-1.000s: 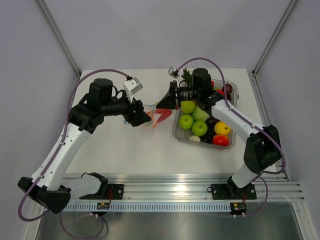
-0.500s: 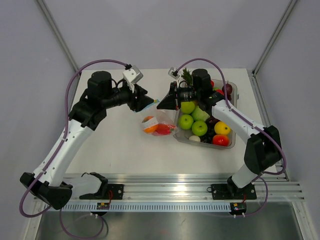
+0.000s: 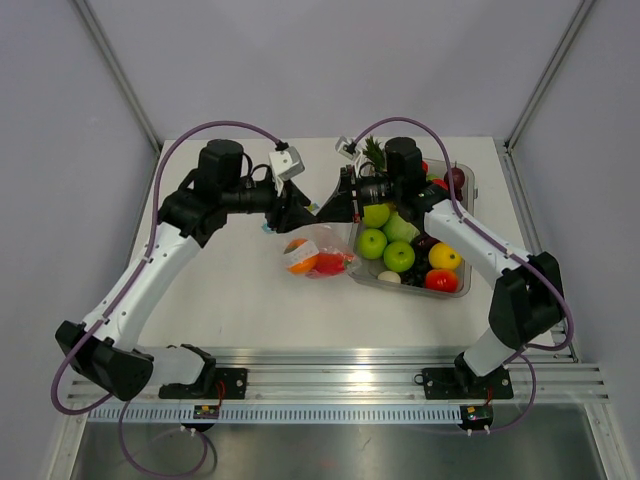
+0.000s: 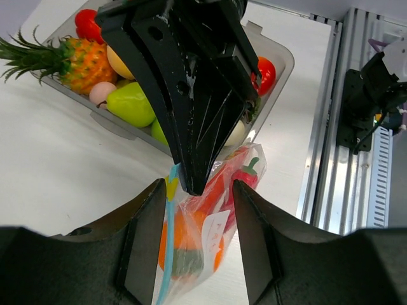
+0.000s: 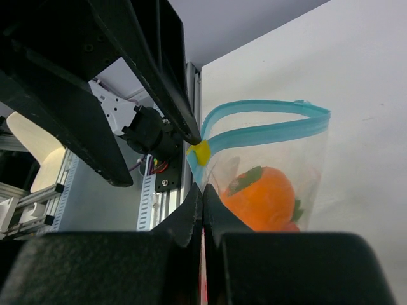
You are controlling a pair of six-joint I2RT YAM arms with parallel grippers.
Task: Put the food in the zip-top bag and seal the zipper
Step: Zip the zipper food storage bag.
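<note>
right claw (image 3: 321, 209): pinched on zip-top bag (image 4: 216, 216) corner
left claw (image 4: 198, 185): parted, empty
bag feel: limp, light, slick
grip: zipper (image 5: 267, 131), beside right claw

- The bag (image 3: 322, 252) hangs from the right gripper, above the table (image 3: 230, 290).
- In the bag, the chili (image 3: 332, 264) sits on the right side, and the round fruit (image 3: 300, 262) sits to its left.
- The zipper (image 5: 257, 124) runs along the bag's far edge.
- The tray (image 3: 462, 288) stands just right of the bag; whether the two touch cannot be told.
- The apples (image 3: 398, 256) lie in the tray, in the part nearest the bag.
- The pineapple (image 3: 373, 152) lies at the tray's far end, behind and right of the bag.
- The left gripper (image 3: 305, 215) is behind the bag, over its far edge.
- The right gripper (image 5: 202, 190) is at the bag's far right corner, tip to tip with the left gripper.
- The rail (image 3: 350, 380) runs in front of the bag, at the table's near edge.
</note>
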